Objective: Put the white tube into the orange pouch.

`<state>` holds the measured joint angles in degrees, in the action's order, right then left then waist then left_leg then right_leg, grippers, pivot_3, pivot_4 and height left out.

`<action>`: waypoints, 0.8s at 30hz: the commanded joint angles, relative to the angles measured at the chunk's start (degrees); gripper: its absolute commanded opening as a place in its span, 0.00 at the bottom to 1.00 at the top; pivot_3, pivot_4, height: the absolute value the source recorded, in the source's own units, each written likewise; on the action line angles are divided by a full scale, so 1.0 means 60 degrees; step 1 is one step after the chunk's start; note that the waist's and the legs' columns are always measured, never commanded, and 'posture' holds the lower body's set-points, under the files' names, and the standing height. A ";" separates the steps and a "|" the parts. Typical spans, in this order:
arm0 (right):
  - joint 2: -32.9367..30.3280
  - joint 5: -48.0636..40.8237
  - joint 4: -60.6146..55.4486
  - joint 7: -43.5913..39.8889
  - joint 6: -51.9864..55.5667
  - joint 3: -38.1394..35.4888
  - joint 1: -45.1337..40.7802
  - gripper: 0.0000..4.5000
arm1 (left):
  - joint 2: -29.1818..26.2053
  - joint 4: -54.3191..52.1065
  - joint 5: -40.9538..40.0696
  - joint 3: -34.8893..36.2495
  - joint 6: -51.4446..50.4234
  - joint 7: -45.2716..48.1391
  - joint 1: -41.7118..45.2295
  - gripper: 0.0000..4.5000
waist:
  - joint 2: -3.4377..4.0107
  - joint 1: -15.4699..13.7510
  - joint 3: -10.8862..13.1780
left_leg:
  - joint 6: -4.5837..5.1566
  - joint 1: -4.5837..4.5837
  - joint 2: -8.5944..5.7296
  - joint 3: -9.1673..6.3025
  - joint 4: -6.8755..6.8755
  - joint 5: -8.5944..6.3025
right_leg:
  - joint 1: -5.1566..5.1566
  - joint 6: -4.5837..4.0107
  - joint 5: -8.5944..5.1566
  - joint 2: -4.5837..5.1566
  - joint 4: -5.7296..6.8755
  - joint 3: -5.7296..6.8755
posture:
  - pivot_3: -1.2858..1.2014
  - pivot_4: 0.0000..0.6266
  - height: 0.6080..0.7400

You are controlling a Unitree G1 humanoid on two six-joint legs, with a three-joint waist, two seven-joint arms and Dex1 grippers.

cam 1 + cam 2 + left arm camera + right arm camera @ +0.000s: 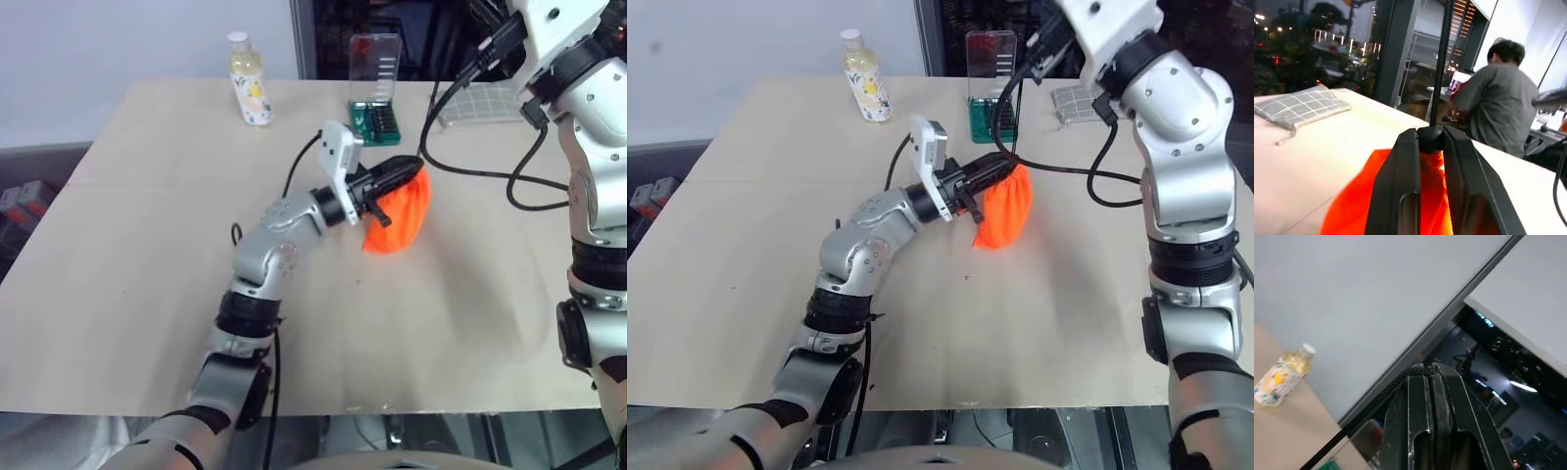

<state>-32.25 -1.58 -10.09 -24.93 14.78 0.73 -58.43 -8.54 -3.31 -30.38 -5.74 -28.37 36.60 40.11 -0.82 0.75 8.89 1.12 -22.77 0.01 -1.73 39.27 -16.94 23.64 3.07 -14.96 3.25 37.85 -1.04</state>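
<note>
Overhead, from the head camera, one orange pouch [399, 217] sits near the middle of the pale counter [137, 264], a bright, soft, crumpled bag with its mouth drawn up into the left gripper [400, 174]. The black jaws stand narrow, pinched on the pouch's gathered top, and a thin dark cord [1002, 117] runs from that spot up toward the raised right arm. One pale yellow bottle [248, 79] with a white cap stands upright at the far edge; its label shows small yellow and dark marks too small to read. One green case of tool bits [374, 117] with a clear lid raised stands behind the pouch, and one grey checked cloth pouch [1075, 100] lies farther back on the right. I cannot see the white tube anywhere on the counter, so I cannot tell where it is.

Next, the left wrist view looks along two black fingers [1396, 196] set close together, with orange fabric glowing between and below them and the cord rising straight from their tips. The checked pouch lies flat on the counter nearby. One person [1496, 105] in a grey shirt sits beyond, back turned.

Last, the right wrist view shows the right gripper [1431, 369] with its jaws pressed fully together, the braided cord passing at their tips; whether it is caught between them I cannot tell. The same bottle stands on the counter.
</note>
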 commanded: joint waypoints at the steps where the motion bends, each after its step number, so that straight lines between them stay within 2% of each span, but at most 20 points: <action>1: -0.0091 0.0075 -0.0272 0.0753 -0.0573 -0.1014 -0.0993 0.00 | -0.0077 -0.0235 0.0118 -0.0079 -0.0108 0.0010 -0.0216 0.03 | 0.0000 0.0001 0.0000 | 0.0000 -0.0001 0.0000 -0.0001 0.0000 0.0000 | 0.0000 0.0000 0.0000 0.0000 0.0000 0.0001 | 0.52 0.24 1.00; 9: -0.0101 0.0020 0.0048 0.1135 -0.0708 -0.1266 -0.1533 0.00 | -0.0080 -0.0463 0.0314 -0.0136 0.0148 -0.0077 -0.0532 0.03 | 0.0001 0.0003 -0.0001 | 0.0000 0.0000 0.0001 0.0004 -0.0002 0.0000 | 0.0002 -0.0001 0.0000 0.0000 0.0003 -0.0004 | 0.52 0.24 1.00; 11: -0.0103 -0.0011 -0.0038 0.0996 -0.0616 -0.1143 -0.1344 0.00 | -0.0040 -0.0696 -0.0176 0.0138 0.0088 0.0129 -0.0497 0.26 | 0.0001 0.0005 -0.0001 | 0.0000 -0.0001 0.0001 0.0005 -0.0002 0.0000 | 0.0002 -0.0001 0.0000 0.0000 0.0004 -0.0006 | 0.52 0.24 1.00; 14: -0.0087 -0.0103 -0.0148 0.0891 -0.0493 -0.1111 -0.1203 0.00 | -0.0122 -0.0906 -0.0255 0.0314 0.0168 0.0171 -0.0478 0.54 | 0.0003 0.0004 -0.0001 | 0.0000 -0.0003 0.0002 0.0004 -0.0004 0.0000 | 0.0005 -0.0001 0.0000 -0.0001 0.0003 -0.0004 | 0.52 0.24 1.00; 19: -0.0118 -0.0199 -0.0223 0.0769 -0.0250 -0.1242 -0.1011 0.00 | -0.0323 -0.1372 -0.1175 0.1241 -0.0163 0.0133 -0.0502 0.54 | 0.0003 0.0011 -0.0001 | 0.0001 -0.0004 0.0004 0.0007 -0.0006 -0.0001 | 0.0006 -0.0001 0.0000 0.0000 0.0002 -0.0006 | 0.52 0.24 1.00; 24: -0.0322 -0.0502 -0.0548 0.0486 0.0208 -0.1437 -0.0247 0.00 | -0.1056 -0.1318 -0.1156 0.1643 -0.0274 0.0215 -0.0848 0.54 | 0.0001 -0.0001 -0.0003 | 0.0000 0.0001 0.0003 0.0002 -0.0002 0.0000 | 0.0001 -0.0001 0.0000 0.0001 0.0006 -0.0003 | 0.52 0.24 1.00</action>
<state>-33.03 -3.52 -10.01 -21.71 15.44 -5.48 -59.84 -13.87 -9.51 -36.81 2.67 -30.06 37.40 35.55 -0.82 0.75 8.88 1.12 -22.76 0.02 -1.70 39.26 -16.94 23.65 3.07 -14.96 3.26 37.89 -1.09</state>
